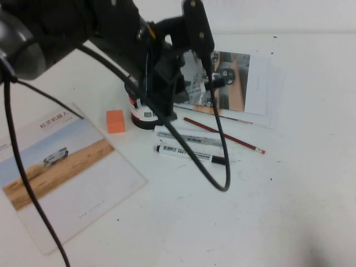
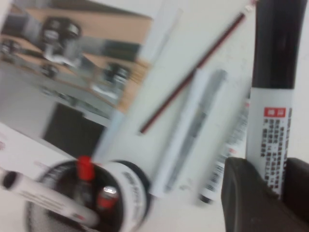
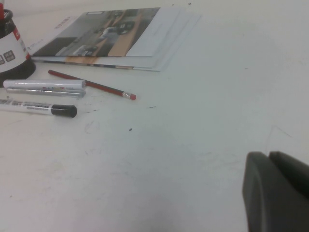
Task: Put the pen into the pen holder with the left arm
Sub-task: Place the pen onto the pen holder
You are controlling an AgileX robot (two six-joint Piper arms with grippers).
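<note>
- Left gripper (image 2: 263,186): over the pen holder (image 1: 146,114), toward the far edge of the tabletop (image 1: 289,183); dark fingers (image 2: 246,193) pinching the pen (image 2: 269,96) on its white printed barrel, black cap pointing away.
- Pen: judged light, rigid, smooth plastic cylinder, apt to slip or pivot; hold mid-barrel, as now, seems sound.
- Holder: small round black mesh cup w/ label band; already holds a white marker and red-tipped items, so free opening is narrow.
- Right gripper (image 3: 277,191): low over bare tabletop, well apart from the work; fingers pressed together, empty.
- Loose nearby, just beside holder on its near side: grey-silver marker (image 1: 189,136), look-alike white marker (image 1: 189,154), thin red pencil (image 1: 222,135).
- Also: orange block (image 1: 115,120), glossy brochures (image 1: 61,172), flat paper.
</note>
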